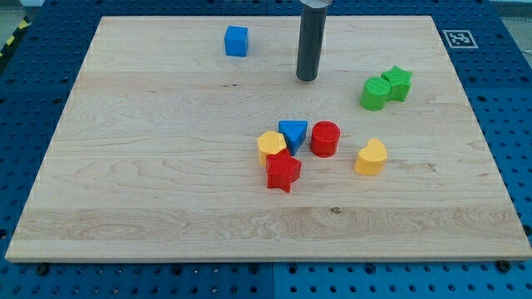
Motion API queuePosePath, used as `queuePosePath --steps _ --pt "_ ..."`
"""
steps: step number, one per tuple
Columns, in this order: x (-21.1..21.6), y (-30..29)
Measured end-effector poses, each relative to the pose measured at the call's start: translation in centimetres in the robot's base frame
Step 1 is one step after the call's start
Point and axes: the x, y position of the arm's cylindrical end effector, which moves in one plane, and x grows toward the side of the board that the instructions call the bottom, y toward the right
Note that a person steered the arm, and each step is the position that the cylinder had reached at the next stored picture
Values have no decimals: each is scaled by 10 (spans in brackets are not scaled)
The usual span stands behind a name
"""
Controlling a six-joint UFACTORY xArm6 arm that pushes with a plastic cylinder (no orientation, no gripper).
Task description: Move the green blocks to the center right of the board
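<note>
My tip (307,79), a smooth dark rod end with no jaws, rests on the pale wooden board (166,183). Toward the right edge, a matte green cylinder (376,94) touches a green star (397,83).

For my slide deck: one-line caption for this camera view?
My tip stands left of the touching green cylinder and green star.

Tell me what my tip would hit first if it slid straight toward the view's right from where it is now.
Probably the green cylinder, touching the green star behind it. My tip sits left of both; it might pass just above them, since depth is unclear.
</note>
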Motion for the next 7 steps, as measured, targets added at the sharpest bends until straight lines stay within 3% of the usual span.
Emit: queuePosePath --steps 3,7 --pt "57 35" --pt "37 67"
